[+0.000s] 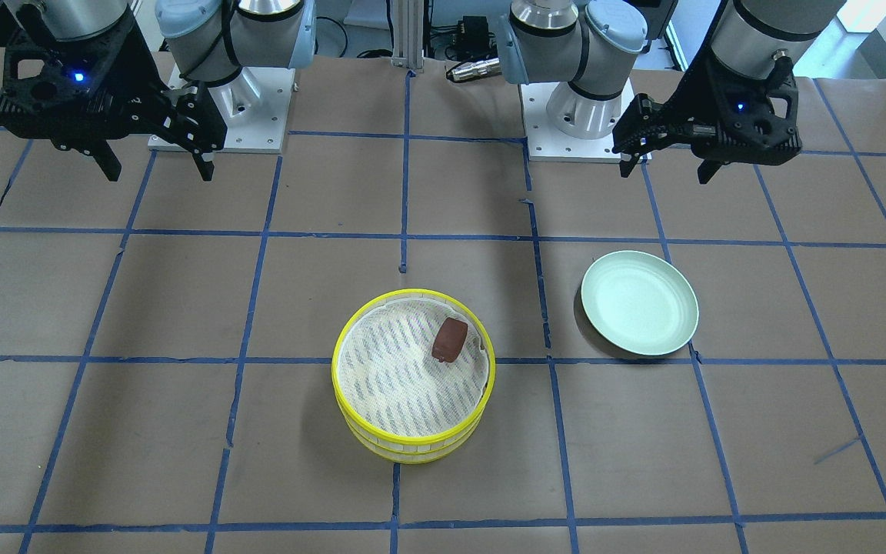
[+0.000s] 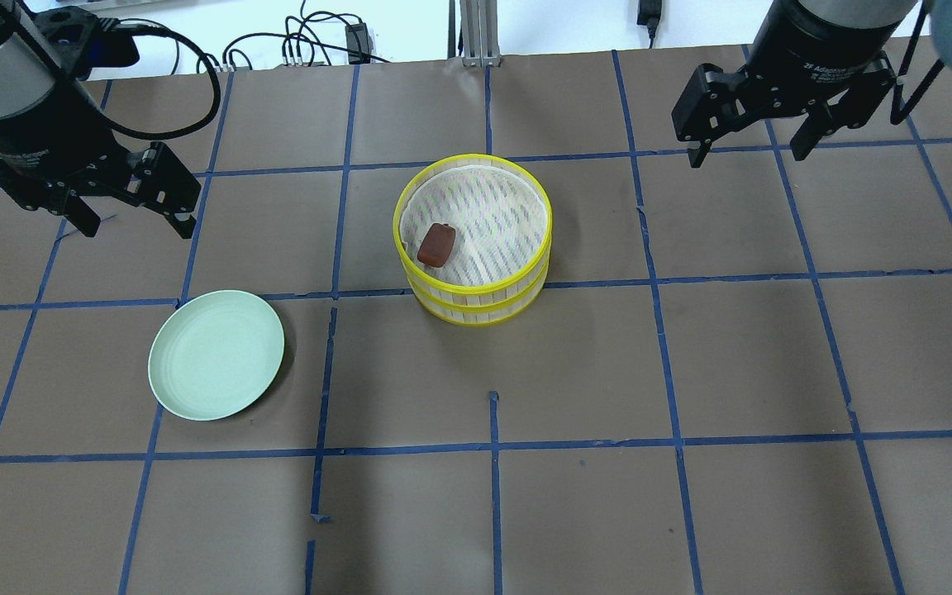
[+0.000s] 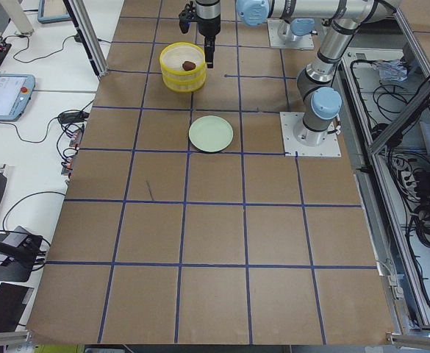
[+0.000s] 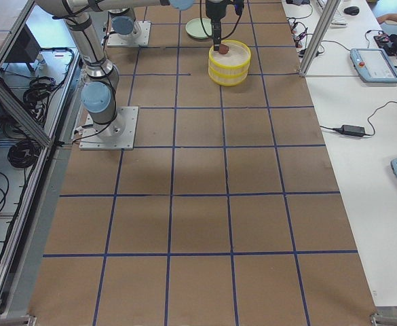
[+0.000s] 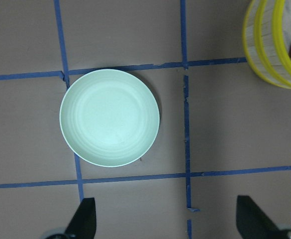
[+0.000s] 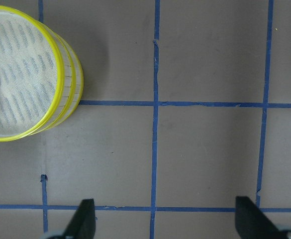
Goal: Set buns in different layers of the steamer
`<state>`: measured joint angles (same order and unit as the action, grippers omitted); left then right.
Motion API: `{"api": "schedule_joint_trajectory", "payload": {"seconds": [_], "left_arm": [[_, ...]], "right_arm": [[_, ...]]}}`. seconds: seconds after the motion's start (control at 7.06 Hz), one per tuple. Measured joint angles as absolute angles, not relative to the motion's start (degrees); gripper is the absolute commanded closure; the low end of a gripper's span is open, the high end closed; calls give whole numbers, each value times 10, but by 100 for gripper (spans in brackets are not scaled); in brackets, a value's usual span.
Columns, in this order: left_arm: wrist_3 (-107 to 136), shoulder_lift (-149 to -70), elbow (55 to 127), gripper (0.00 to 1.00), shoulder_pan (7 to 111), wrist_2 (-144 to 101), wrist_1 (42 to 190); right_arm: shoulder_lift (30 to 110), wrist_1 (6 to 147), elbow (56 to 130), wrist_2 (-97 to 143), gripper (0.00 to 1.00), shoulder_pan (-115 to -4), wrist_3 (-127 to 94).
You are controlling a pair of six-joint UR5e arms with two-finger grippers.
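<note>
Two steamer layers are stacked, yellow-rimmed, the upper on the lower; the stack also shows in the front view. The dark reddish-brown bun lies on the mesh liner of the upper layer. The white bun is hidden. My left gripper is open and empty, raised above the table beyond the plate. My right gripper is open and empty, raised to the right of the stack. The left wrist view shows open fingers below the plate; the right wrist view shows open fingers and the stack.
An empty pale green plate lies on the brown paper table to the left of the steamer stack. Blue tape lines grid the table. The arm bases stand at the robot's edge.
</note>
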<state>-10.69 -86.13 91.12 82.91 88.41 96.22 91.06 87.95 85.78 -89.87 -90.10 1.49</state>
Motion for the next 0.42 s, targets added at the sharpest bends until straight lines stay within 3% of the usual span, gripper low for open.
{"api": "schedule_joint_trajectory", "payload": {"seconds": [0.42], "left_arm": [[-107,-862,916,0,844,868,961]], "right_arm": [[911,879,858,-900,0,-901,15]]}}
